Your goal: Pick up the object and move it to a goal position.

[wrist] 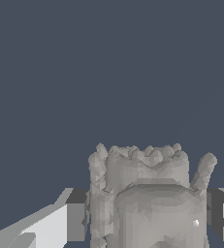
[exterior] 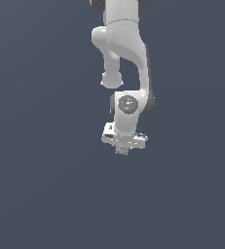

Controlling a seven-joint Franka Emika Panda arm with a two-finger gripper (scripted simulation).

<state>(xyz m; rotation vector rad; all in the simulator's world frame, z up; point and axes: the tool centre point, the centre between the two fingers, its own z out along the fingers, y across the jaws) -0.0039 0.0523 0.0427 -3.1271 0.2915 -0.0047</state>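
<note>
The object [wrist: 142,193] is a grey-beige lumpy item with a knobbly surface. In the wrist view it fills the space between my two fingers [wrist: 72,220], which press against its sides. In the exterior view only a small bit of the object [exterior: 121,151] shows below the white hand. My gripper [exterior: 122,149] hangs at the end of the white arm, near the middle of the exterior view, shut on the object. Whether the object touches the ground cannot be told.
A plain dark blue-grey ground [exterior: 46,194] fills both views. The white arm [exterior: 126,58] comes down from the top of the exterior view. No other thing shows.
</note>
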